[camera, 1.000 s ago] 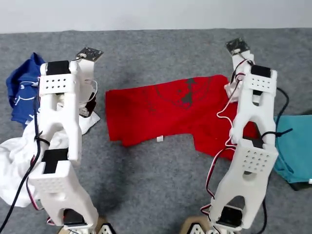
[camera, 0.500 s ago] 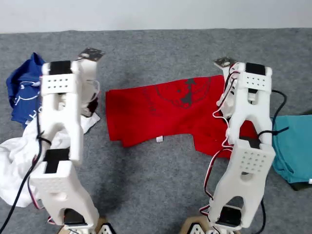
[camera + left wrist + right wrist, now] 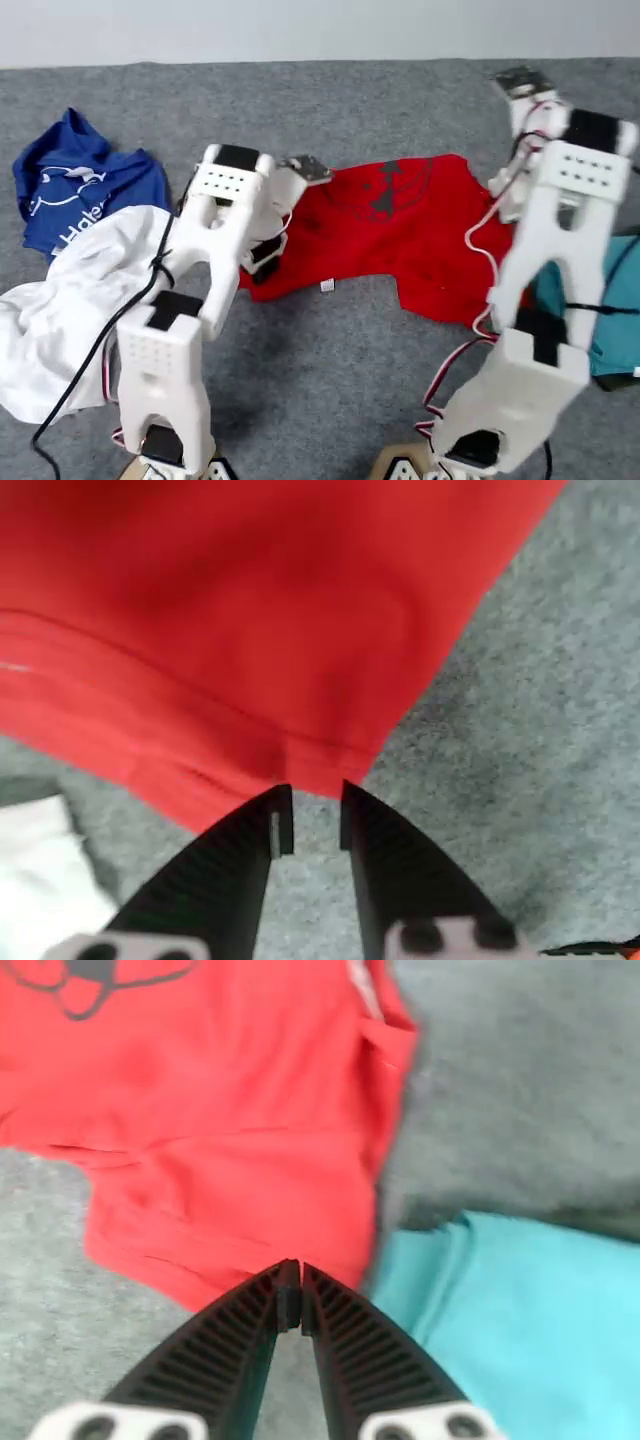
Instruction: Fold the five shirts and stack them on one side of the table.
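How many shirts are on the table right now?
4: blue shirt far left, white shirt in front of it, red shirt spread in the middle, teal shirt at the right edge. A fifth may be hidden under one.

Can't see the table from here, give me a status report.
Left gripper slightly open at red shirt hem. Right gripper shut at opposite edge. Teal shirt beside it.
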Tool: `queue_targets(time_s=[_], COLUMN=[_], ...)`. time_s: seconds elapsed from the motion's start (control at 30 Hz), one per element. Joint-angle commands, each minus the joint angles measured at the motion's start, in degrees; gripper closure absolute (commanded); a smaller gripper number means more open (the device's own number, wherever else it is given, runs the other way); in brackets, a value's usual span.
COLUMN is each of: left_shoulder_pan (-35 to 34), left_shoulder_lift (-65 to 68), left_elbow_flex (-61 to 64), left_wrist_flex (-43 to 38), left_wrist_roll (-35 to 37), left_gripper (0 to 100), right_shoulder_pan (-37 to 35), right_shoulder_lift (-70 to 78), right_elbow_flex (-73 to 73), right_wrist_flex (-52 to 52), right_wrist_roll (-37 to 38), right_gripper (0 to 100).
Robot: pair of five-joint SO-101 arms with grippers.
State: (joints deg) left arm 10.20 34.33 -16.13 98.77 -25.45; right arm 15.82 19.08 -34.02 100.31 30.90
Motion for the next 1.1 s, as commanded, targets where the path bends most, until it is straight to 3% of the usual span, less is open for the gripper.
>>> queue_targets(time_s=[0.0,0.27,0.4,0.67,1.07], left_shoulder_pan=[0.09,-2.46,-5.27,-11.87,-11.96], left_shoulder_lift=[2.81,7.56,7.56,7.47,7.47], left_elbow_flex=[-0.04,-0.75,-5.32,-10.42,-10.15], left_wrist_flex=[1.23,-1.49,1.32,1.76,1.76], left_wrist_roll=[-0.53,-1.05,-5.54,-5.63,-5.45], left_gripper=[90,91,100,100,97], right_shoulder_pan=[4.18,9.98,11.38,11.30,10.24], right_shoulder_lift=[-4.26,-4.62,-4.62,-4.62,-4.62], right_elbow_flex=[-3.25,-3.25,-3.25,-3.25,-2.20], right_wrist_flex=[2.24,2.24,2.24,2.33,2.33], right_wrist_roll=[-0.44,-0.44,-0.44,-0.44,-0.44], right_gripper=[98.9,99.0,99.0,99.0,99.0])
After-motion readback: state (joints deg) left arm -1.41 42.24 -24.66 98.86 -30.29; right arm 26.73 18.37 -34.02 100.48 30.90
